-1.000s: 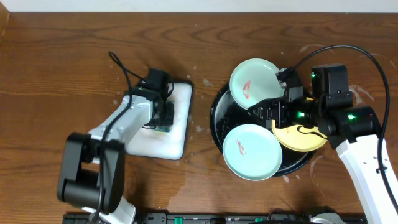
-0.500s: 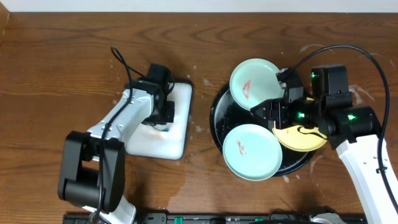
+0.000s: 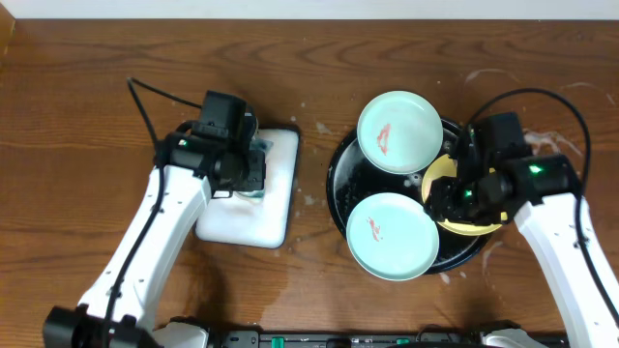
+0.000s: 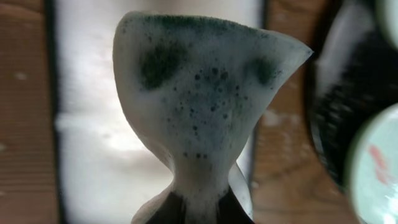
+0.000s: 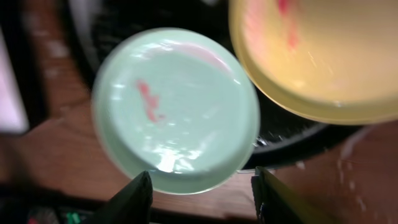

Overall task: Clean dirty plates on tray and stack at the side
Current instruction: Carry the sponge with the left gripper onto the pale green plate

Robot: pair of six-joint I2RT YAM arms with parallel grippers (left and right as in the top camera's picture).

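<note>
A red-smeared pale green round plate (image 3: 392, 235) is seen at the front of the big shiny black tray (image 3: 340, 188). The right tool (image 5: 205, 198) has been moved over it, fingers (image 5: 140, 196) apart, nothing held. A smooth yellow plate (image 3: 469, 224) beside it is smeared too. Further back, the soft foamy sponge (image 4: 199, 106) has been pinched tight by the left tool (image 4: 200, 211) and lifted off the white tray (image 3: 242, 217), so wiping can start. Another green plate (image 3: 399, 132) lies over the tray's far edge.
</note>
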